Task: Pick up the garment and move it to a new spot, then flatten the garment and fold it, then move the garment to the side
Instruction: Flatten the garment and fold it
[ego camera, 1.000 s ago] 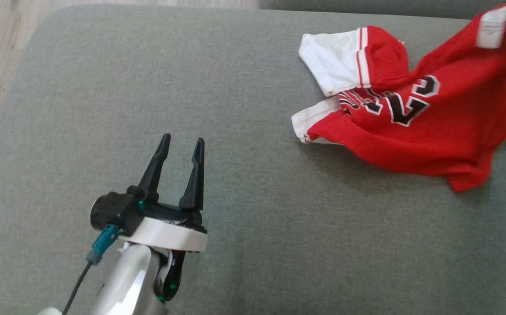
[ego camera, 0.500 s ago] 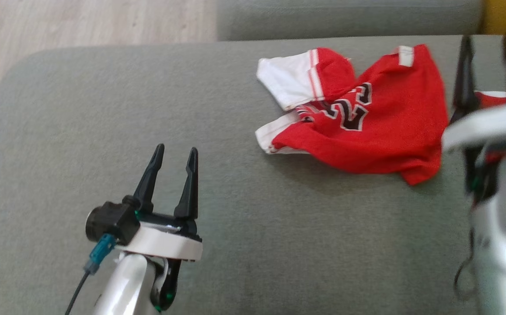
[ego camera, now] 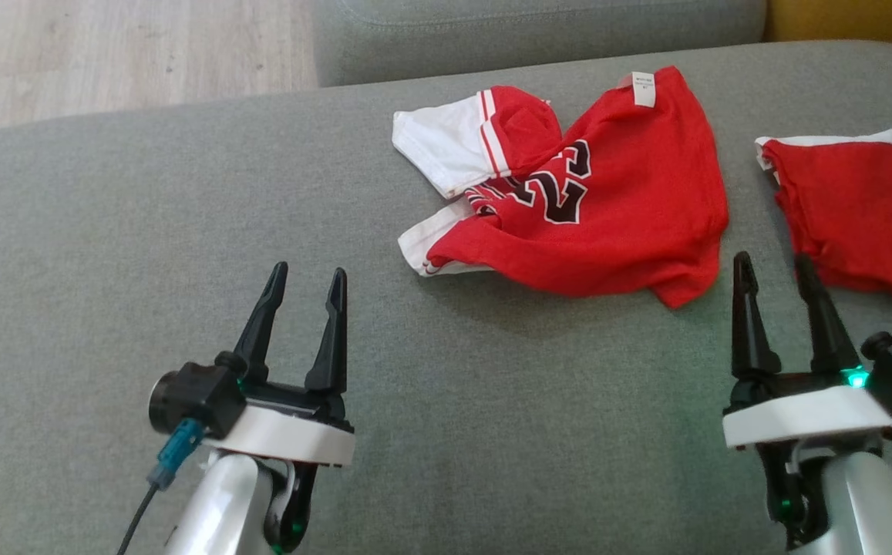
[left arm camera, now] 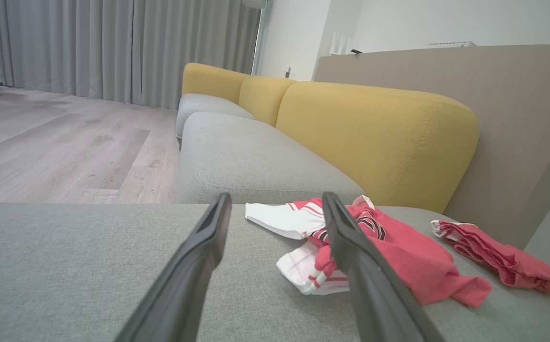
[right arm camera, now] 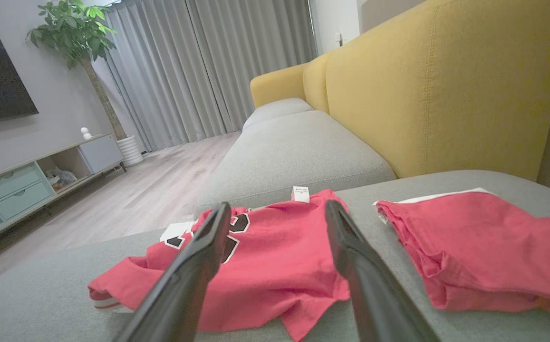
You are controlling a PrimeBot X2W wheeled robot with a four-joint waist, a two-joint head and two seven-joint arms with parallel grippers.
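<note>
Two end effectors low in the head view: left end effector (ego camera: 311, 270) at lower left, right end effector (ego camera: 771, 259) at lower right. Fingers of each spread apart, nothing between them, bare grey sofa seat (ego camera: 106, 270) beneath.

Two red pieces of clothing on that seat. First, the garment (ego camera: 615, 208), upper centre of the frame: crumpled, red, with two white striped parts bunched at its left side and one white label (ego camera: 643, 86) at its top edge. Clear of both end effectors, nearer the right one. Black-and-white print on the front partly tucked into a fold. "23" legible, lettering left of it too creased to read.

Second, a red piece (ego camera: 854, 208) with a white border, at the right edge of the frame, apart from the garment. Cut off by the frame there, so full shape and kind hard to tell.

In the right wrist view, that arm's own two dark fingers in front of the garment, hiding strips of it. One yellow backrest (right arm camera: 446, 95) at upper right there. Pale wooden floor (ego camera: 106, 54) at upper left of the head view.
</note>
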